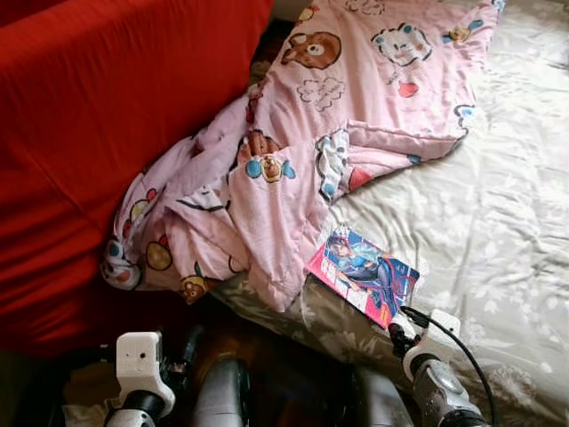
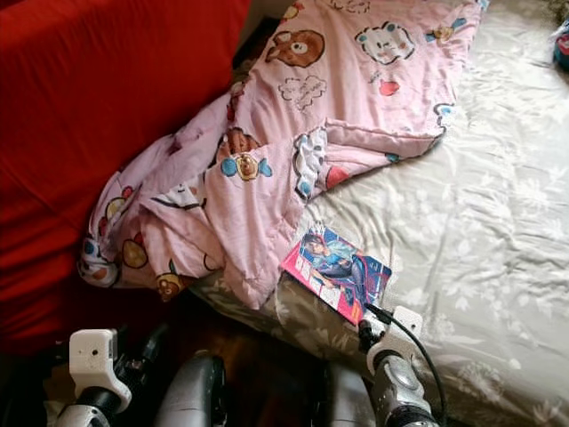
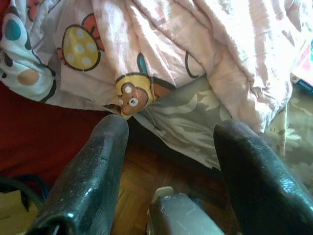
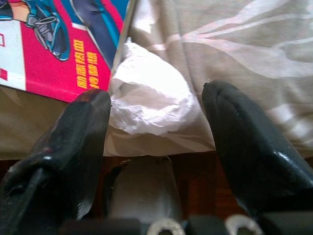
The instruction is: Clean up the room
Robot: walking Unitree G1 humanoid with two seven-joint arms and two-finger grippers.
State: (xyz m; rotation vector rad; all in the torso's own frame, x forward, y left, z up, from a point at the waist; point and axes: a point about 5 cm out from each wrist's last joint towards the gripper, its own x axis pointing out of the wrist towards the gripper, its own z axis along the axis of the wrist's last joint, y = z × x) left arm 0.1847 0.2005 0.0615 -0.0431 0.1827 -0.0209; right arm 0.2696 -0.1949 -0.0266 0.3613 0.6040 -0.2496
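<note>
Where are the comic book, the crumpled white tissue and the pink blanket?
comic book (image 1: pixel 364 273): left eye view, middle of its cover.
crumpled white tissue (image 4: pixel 149 95): right wrist view, centre of the wad.
pink blanket (image 1: pixel 356 98): left eye view, flat upper part.

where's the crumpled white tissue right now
The tissue lies on the bed sheet near the bed's front edge, beside the comic book, with the right tool open around it.

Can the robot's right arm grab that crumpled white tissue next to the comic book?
Probably yes. The right gripper is open, and the white tissue sits on the bed sheet right between its two fingers, beside the comic book. Nothing lies in between, so closing should catch it.
</note>
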